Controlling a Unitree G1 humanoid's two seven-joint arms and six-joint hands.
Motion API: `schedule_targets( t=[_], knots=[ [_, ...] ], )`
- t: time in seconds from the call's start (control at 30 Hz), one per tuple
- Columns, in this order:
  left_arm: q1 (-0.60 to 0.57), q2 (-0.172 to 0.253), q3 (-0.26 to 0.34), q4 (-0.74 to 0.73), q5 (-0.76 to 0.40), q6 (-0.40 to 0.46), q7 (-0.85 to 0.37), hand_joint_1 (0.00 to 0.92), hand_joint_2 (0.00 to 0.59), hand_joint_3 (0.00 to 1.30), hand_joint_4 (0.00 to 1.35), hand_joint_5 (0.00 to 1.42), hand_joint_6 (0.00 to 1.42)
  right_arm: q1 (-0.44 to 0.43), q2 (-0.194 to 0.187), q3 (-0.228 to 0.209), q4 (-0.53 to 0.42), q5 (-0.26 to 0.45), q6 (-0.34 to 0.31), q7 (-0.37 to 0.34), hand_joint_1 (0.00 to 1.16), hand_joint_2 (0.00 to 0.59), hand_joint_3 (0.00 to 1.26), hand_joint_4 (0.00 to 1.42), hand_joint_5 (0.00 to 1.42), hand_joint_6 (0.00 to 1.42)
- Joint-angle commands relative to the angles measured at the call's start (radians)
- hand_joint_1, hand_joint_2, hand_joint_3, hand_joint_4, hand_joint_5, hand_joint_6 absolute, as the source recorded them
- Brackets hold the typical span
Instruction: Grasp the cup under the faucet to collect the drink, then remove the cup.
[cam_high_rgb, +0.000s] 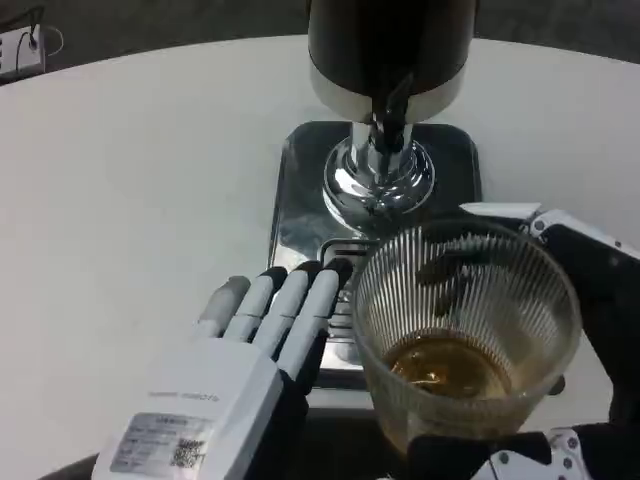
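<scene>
A ribbed clear glass cup (465, 335) with amber drink in its bottom is held close to the camera, in front of the dispenser. My right hand (590, 330) grips it from the right side and below, black fingers wrapped around its wall. The dark dispenser (390, 45) with its faucet (392, 105) stands on a chrome base (300, 200) at the top centre, behind the cup. My left hand (255, 350) lies flat, fingers straight and together, tips in the air just left of the cup, holding nothing.
The white round table (130, 190) spreads wide to the left and behind. A power strip (20, 50) sits at the far top-left edge.
</scene>
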Motion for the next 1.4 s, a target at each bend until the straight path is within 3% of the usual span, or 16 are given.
schedule_targets(
  t=[0.03,1.4],
  knots=[
    [0.009,-0.007,0.006,-0.004,-0.001,-0.009,-0.002,0.000,0.109,0.00,0.00,0.00,0.00,-0.001,-0.001,0.007,-0.011,-0.003,-0.054,0.001,1.16,0.152,0.78,0.98,1.16,1.42],
    [0.013,-0.032,0.006,0.016,-0.008,-0.010,0.012,0.000,0.105,0.00,0.00,0.00,0.00,0.005,0.031,0.011,-0.014,-0.040,-0.050,-0.012,1.16,0.152,0.78,0.98,1.16,1.42]
  ],
)
